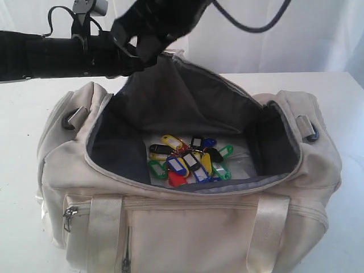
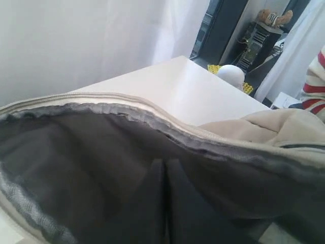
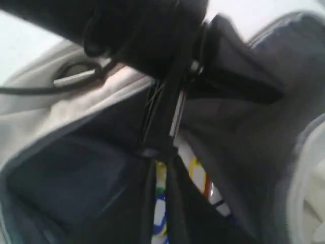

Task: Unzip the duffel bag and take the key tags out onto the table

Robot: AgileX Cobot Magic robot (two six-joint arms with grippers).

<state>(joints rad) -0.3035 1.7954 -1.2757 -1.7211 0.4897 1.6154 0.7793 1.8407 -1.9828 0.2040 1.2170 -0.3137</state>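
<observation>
Honestly a lot of this is getting swallowed up in black. The left arm [image 1: 45, 57] is reaching in flat from the side and the right arm [image 1: 165, 17] is coming down from above. The two are overlapping right at the top edge of the raised flap [image 1: 182, 91] of the large cream fabric duffel bag [image 1: 187, 227]. In the exterior view I'm not managing to tell the fingertips apart at all. The bottom of the duffel bag is getting cut off by the frame too.

The left wrist view is helping a bit. The left gripper [image 2: 165, 170] is sitting pressed shut with the dark grey lining [image 2: 101, 168] bunching around it, so it's looking like it's pinching the flap and holding it up. The right wrist view is coming out blurry. The right gripper [image 3: 161, 162] is showing its fingers [image 3: 177, 213] drawn narrow, tips about meeting, hard up against the flap edge beside the other arm. Whether any fabric is sitting between them, I can't tell.

The bunch of small plastic key tags [image 1: 187, 162] in red, blue, green, yellow and black is lying on the floor of the duffel bag, inside the open mouth. The front rim is covering the nearest ones. The duffel bag itself is sitting on the wide white table [image 1: 341, 96]. The tags are showing little paper windows [image 1: 177, 165], but any writing on them is too small to read.
</observation>
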